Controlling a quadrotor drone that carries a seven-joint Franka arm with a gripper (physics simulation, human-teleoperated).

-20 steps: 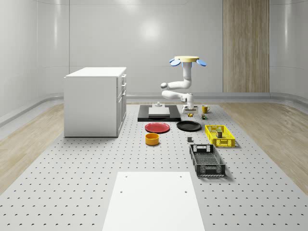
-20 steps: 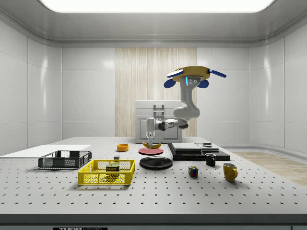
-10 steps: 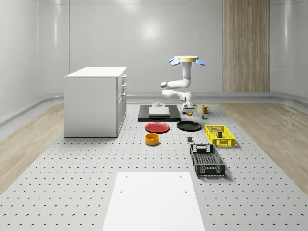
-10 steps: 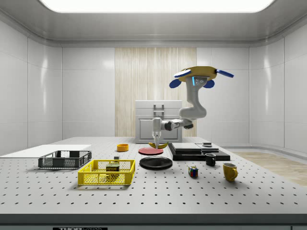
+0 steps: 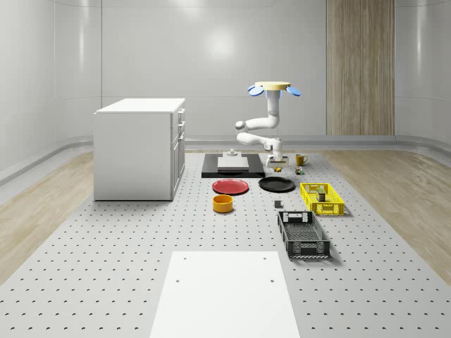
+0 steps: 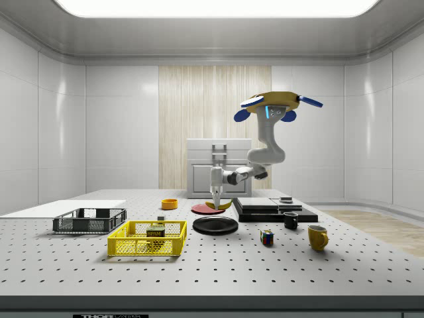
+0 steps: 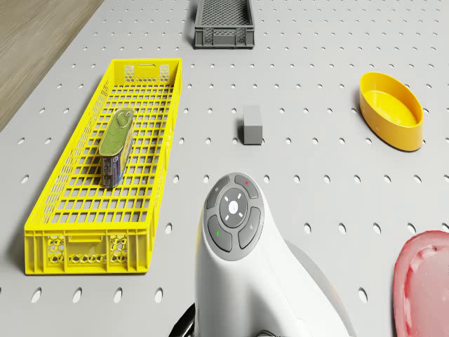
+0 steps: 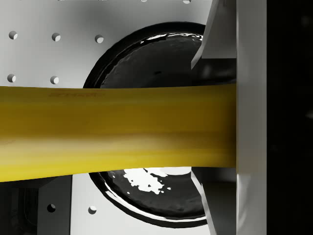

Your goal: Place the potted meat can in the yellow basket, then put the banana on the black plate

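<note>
Drone (image 6: 277, 101) hovers beyond the black plate (image 6: 215, 225). Tool (image 6: 216, 201) grips the banana (image 8: 117, 129) above it. Potted meat can (image 7: 116, 146) lies in the yellow basket (image 7: 66, 246).

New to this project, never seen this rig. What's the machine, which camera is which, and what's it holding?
It is a simulated flying drone carrying a robot arm. Two fixed cameras watch the table, one from its near end and one from the side; one camera rides on the drone and one on the wrist. The drone hovers above the table's far end. Its gripper holds the banana in the air above the black plate. The potted meat can already lies in the yellow basket. A red plate, an orange bowl and a dark crate sit nearby.
</note>
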